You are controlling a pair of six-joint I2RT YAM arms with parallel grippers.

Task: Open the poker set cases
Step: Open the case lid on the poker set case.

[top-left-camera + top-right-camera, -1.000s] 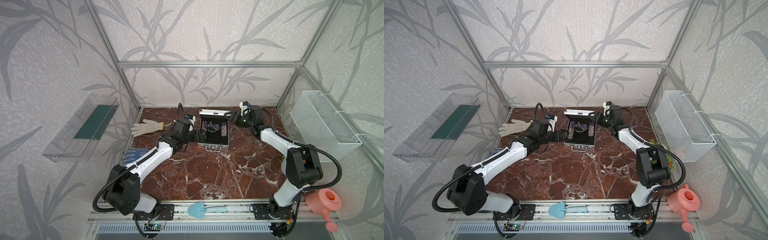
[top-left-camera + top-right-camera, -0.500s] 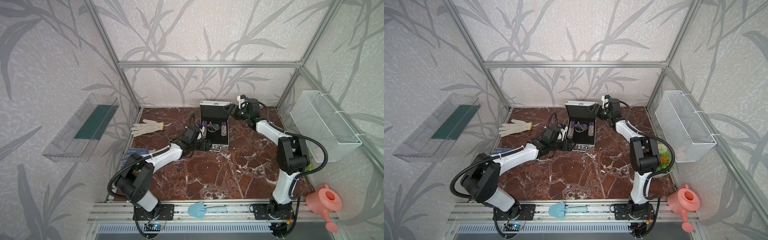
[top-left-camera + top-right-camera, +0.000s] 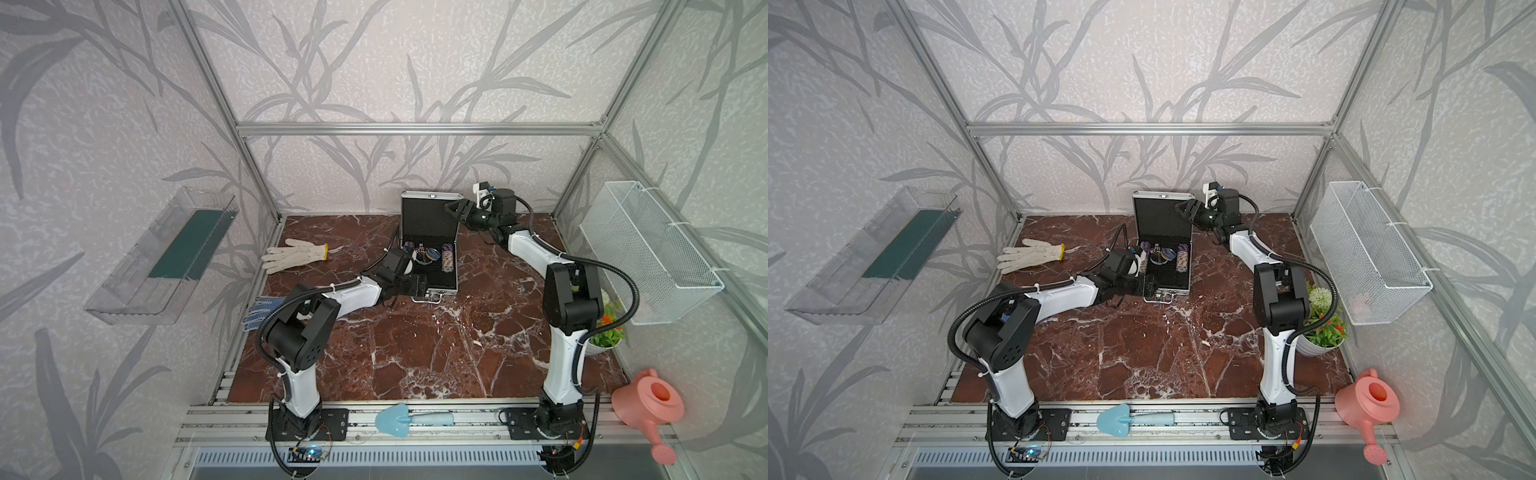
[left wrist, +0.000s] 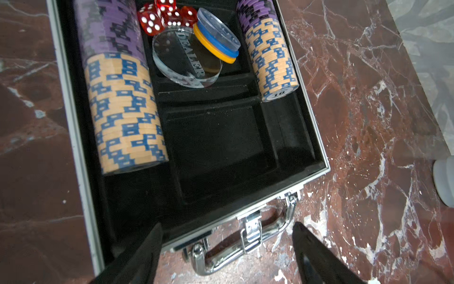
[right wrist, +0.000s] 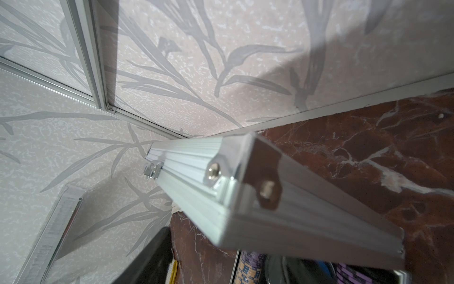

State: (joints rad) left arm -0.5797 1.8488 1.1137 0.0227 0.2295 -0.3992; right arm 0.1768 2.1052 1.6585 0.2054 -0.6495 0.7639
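— Left wrist view first: how did the left tool (image 4: 227,227) stand to the flat silver aluminium poker set case (image 4: 216,137)?
— Its jaws were wide and empty, straddling the chrome carry handle (image 4: 197,258) at the case's near edge. The tray lay straight ahead of it on the red marble worktop (image 4: 368,123), with its long axis running away from the robot.
— And inside?
— Black lining, with rows of purple and tan-and-blue poker chips (image 4: 122,110) along both long sides.
— What about the lid?
— In both top views the black-lined lid (image 3: 428,218) stood about upright on the far hinge edge, near the back wall.
— So which arm was nearer to it?
— The right one. The right tool (image 3: 457,212) sat at the lid's upper corner on the robot's right side, jaws parted. In the right wrist view one black finger (image 5: 147,255) showed clear of the ribbed edge, and the other was partly hidden by the lid. I judged that any further swing would go backward, away from the robot, and would fall to that arm.
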